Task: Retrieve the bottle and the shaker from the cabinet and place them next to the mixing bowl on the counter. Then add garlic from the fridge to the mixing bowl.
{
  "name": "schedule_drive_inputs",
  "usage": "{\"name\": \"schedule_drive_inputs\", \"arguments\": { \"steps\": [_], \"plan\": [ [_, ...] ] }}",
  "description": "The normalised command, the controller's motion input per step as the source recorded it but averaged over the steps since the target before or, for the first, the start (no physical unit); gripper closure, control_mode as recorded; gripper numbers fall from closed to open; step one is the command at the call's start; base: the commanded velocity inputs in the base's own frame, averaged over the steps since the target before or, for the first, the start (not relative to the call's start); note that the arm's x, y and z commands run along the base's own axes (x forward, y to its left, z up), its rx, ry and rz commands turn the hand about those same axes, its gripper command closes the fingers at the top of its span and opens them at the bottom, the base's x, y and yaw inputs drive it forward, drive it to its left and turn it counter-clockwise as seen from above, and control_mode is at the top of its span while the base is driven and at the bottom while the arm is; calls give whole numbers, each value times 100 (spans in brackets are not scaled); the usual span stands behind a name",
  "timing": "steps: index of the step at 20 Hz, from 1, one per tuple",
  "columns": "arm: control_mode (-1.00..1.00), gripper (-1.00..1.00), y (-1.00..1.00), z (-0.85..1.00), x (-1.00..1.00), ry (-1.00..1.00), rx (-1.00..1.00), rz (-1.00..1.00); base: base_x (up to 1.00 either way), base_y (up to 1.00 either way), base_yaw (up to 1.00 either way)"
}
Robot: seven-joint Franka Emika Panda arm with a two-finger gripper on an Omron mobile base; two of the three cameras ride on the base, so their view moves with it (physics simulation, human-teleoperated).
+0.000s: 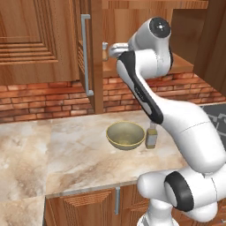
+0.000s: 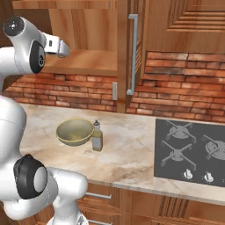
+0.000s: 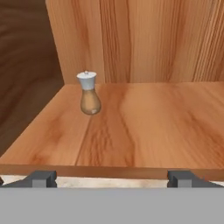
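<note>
Cabinet (image 2: pixel 88 30) doors stand open on the wall above the brick backsplash, its long silver bar handle (image 2: pixel 132 55) hanging down beside the wooden shelf (image 3: pixel 144 127) inside. Below it the marble counter (image 1: pixel 66 150) runs left to right, with a dark stovetop (image 2: pixel 191 149) set into its right end in the right base view.

On the counter the mixing bowl (image 2: pixel 74 132) sits toward the back, round and olive-tan, nothing showing inside it. The bottle (image 2: pixel 97 137) stands upright just beside the bowl on its right, close enough that they seem to touch, though I cannot tell for sure.

The arm reaches up to the cabinet, and the claw (image 3: pixel 112 177) hangs at the near edge of the shelf with its two fingers spread wide and nothing between them. The shaker (image 3: pixel 89 93) stands upright on the shelf, well apart from the claw: farther in toward the back panel and left of the gap between the fingers, near the shelf's left side wall.
</note>
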Motion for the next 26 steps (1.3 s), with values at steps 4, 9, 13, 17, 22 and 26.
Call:
{"name": "schedule_drive_inputs", "arguments": {
  "steps": [4,9,13,17,22,26],
  "plan": [
    [-100,-100,16,0,15,3,1,17,0,0,0],
    [-100,-100,31,-10,20,1,0,17,0,0,0],
    [-100,-100,1,-20,32,0,-2,7,0,0,0],
    [-100,-100,0,-17,55,0,-2,2,0,0,0],
    [-100,-100,0,0,51,0,0,0,0,0,0],
    [-100,-100,7,0,39,0,0,0,0,0,0]
  ]
}}
